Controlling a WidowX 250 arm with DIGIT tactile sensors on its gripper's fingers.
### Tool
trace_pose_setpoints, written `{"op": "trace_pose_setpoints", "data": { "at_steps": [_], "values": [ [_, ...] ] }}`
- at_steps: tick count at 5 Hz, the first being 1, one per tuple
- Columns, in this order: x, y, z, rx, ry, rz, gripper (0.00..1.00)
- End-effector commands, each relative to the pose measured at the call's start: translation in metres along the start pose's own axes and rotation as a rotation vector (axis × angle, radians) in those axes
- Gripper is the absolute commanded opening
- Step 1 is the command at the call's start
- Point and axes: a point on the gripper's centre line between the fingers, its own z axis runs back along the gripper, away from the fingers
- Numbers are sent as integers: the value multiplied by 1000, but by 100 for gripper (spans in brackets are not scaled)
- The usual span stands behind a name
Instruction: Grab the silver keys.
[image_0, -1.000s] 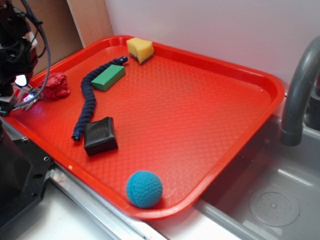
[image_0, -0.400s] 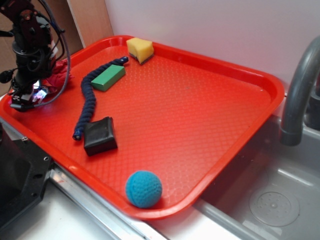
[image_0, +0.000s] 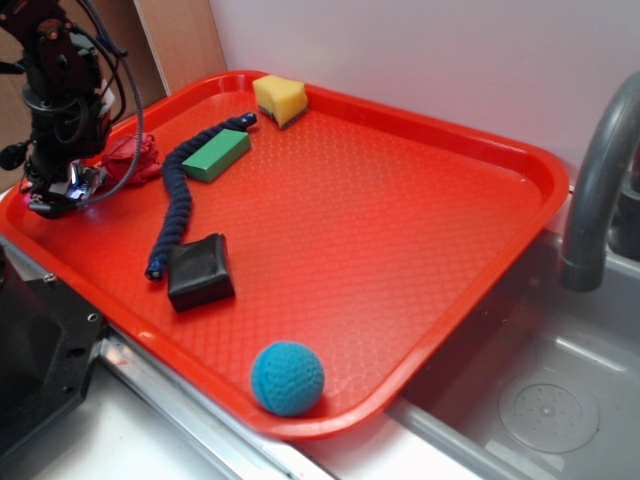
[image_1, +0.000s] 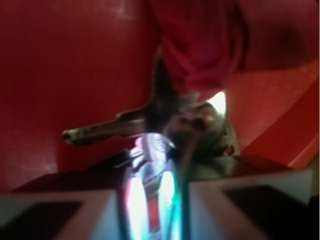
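Note:
The silver keys (image_1: 107, 129) hang right in front of the jaws in the wrist view, joined to the red fabric fob (image_1: 200, 45) above them. A shiny key blade sits pinched between the two close-set jaws. My gripper (image_1: 152, 170) is shut on the keys. In the exterior view my gripper (image_0: 58, 198) is at the far left edge of the red tray (image_0: 400, 200). The keys glint at its tips and the red fob (image_0: 135, 158) trails to its right.
A dark blue braided rope (image_0: 175, 205), a green block (image_0: 216, 155), a yellow sponge (image_0: 280, 98), a black block (image_0: 200, 270) and a blue crocheted ball (image_0: 288, 377) lie on the tray. A grey faucet (image_0: 600, 170) and sink (image_0: 540, 400) are to the right.
The arm is still over the tray's left edge, now slightly lower. The red fob has moved right and farther back, now close to the rope.

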Motion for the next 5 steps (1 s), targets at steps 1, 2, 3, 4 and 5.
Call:
{"op": "trace_pose_setpoints", "data": {
  "at_steps": [1,2,3,4,5],
  "values": [
    [1,18,53,107,-59,81,0],
    [9,27,92,135,-93,142,0],
    [11,30,127,79,-232,404,0],
    [8,32,163,-80,-331,664,0],
    [10,30,198,-138,-315,885,0]
  ]
}}
